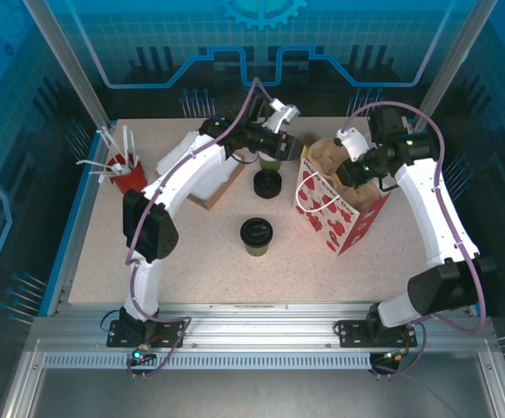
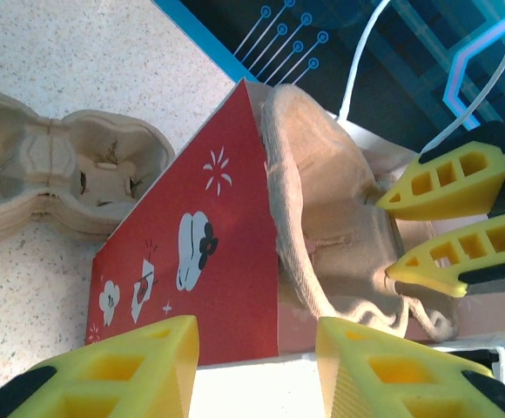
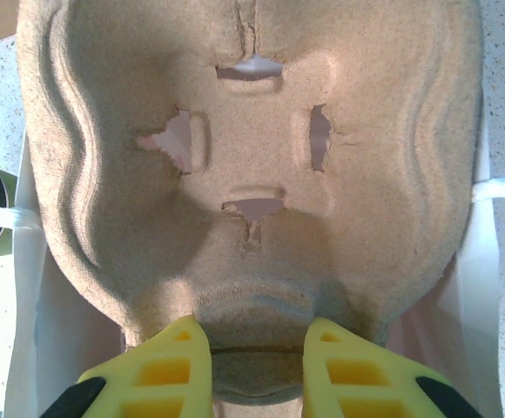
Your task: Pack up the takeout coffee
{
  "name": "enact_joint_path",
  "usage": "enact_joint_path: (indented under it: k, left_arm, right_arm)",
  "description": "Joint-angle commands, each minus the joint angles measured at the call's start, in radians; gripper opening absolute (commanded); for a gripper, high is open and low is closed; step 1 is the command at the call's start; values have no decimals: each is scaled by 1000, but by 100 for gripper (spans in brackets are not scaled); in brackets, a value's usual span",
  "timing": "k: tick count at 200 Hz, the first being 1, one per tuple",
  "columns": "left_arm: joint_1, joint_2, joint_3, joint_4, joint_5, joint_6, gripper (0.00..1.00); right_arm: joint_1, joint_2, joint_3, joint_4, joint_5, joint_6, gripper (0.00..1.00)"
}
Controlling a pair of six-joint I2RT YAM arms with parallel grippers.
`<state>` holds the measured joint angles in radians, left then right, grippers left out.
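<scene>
The takeout coffee [image 1: 256, 235], a green cup under a black lid, stands alone on the table to the left of the red gift bag [image 1: 344, 218]. In the bag's open mouth sits a brown pulp cup carrier [image 3: 252, 157]. My right gripper [image 3: 257, 348] is shut on the carrier's middle, between its two cup wells, and its yellow fingers [image 2: 448, 178] also show inside the bag. My left gripper [image 2: 257, 348] hovers open at the bag's left top edge [image 1: 298, 150], with the bag's white rim between its wide-apart fingers and neither finger touching it.
A stack of black lids [image 1: 267, 184] and green cups [image 1: 270, 162] sit just left of the bag under my left arm. A second pulp carrier [image 2: 61, 183] lies on the table. A red holder of white straws [image 1: 127, 171] and white napkins [image 1: 196, 170] stand at the back left.
</scene>
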<state>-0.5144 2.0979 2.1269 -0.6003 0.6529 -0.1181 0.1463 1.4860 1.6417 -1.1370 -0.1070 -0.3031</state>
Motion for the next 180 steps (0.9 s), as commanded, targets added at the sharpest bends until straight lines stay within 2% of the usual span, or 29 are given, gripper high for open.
enact_joint_path:
  k: [1,180]
  left_arm:
    - [-4,27,40,-20,34,-14,42]
    - [-3,42,48,-47,1,6,44]
  right_arm:
    - [16,-26,-12,-18,7,12,19]
    - [25,-46,3,-85,53,34,19]
